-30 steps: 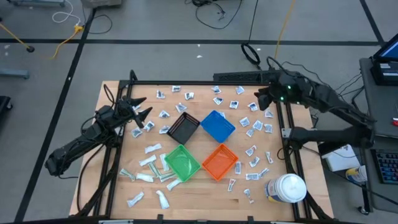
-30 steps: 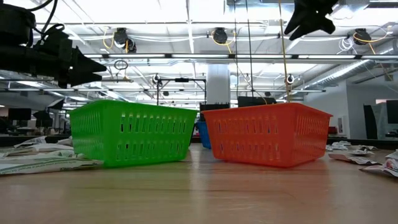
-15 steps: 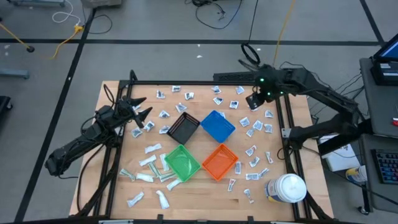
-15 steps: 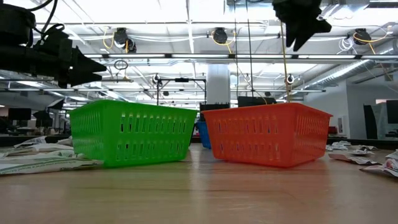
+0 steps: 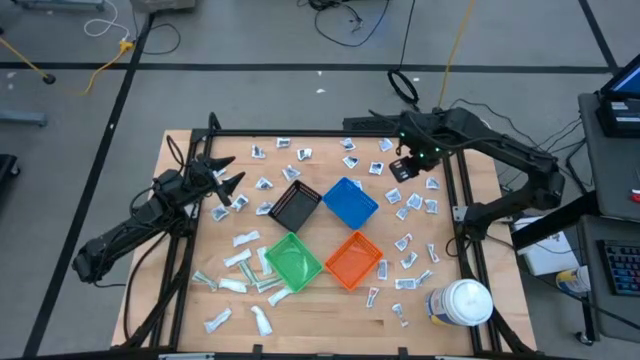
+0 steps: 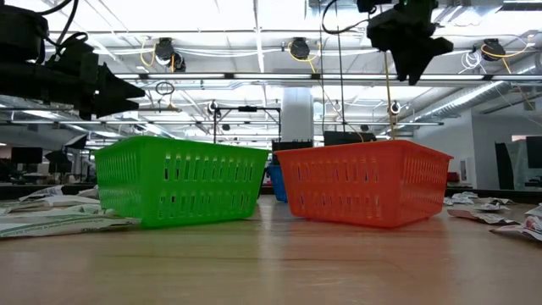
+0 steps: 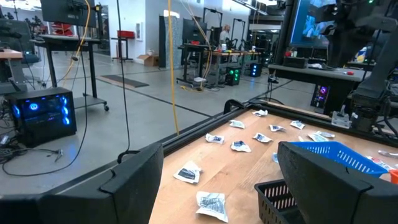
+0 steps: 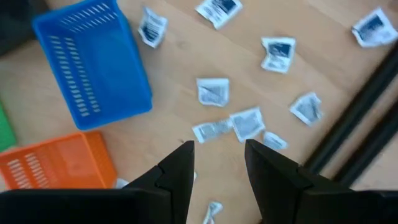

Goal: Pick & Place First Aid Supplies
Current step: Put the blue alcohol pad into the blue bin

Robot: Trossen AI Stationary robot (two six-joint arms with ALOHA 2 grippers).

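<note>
You've got 4 small square bins mid-table: 1 black [image 5: 295, 207]; 1 blue [image 5: 350, 202]; 1 green [image 5: 292, 262]; 1 orange [image 5: 354, 260]; 1 big white round jar [image 5: 460, 303] at the near right corner; 2 arms, so 2 grippers, left gripper [image 5: 229, 178] and right gripper [image 5: 400, 166]; first aid supplies [image 5: 408, 200] are too many and too small for you to count exactly, approx. 40+ packets, pads and tubes scattered round the bins; approx. 10 of them show under the right wrist cam; approx. 9 show ahead of the left wrist cam.
</note>
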